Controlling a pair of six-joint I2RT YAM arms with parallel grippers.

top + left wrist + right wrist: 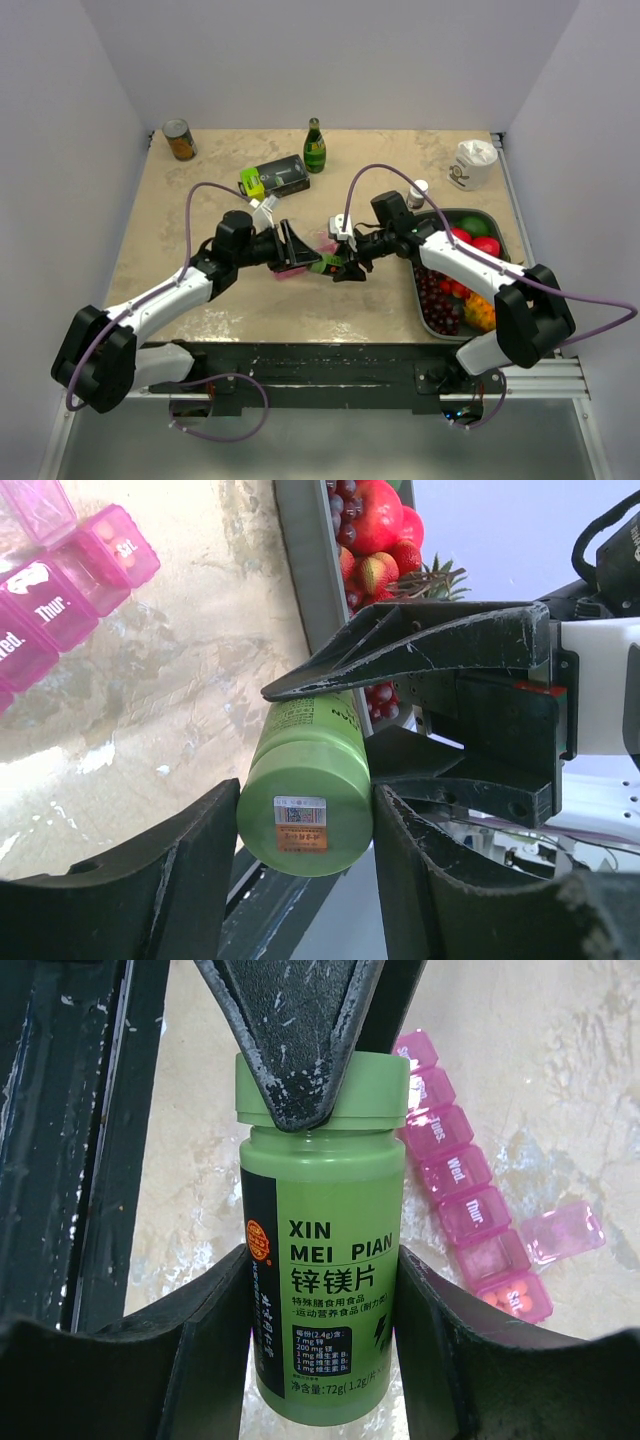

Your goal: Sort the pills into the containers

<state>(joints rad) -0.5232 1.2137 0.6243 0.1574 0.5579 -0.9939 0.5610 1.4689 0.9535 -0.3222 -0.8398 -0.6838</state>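
Left gripper (pixel 305 820) grips the cap and right gripper (pixel 322 1290) grips the body of the green zinc-magnesium tablet bottle (pixel 320 1190), cap not yet off; the pink pill organiser (pixel 470 1210) lies just beside them, with one end compartment apparently holding tablets and most sorting judged outstanding.

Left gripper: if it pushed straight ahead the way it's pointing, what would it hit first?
The left gripper would meet the green bottle, already between its jaws; just beyond, the right gripper holds that bottle's body.
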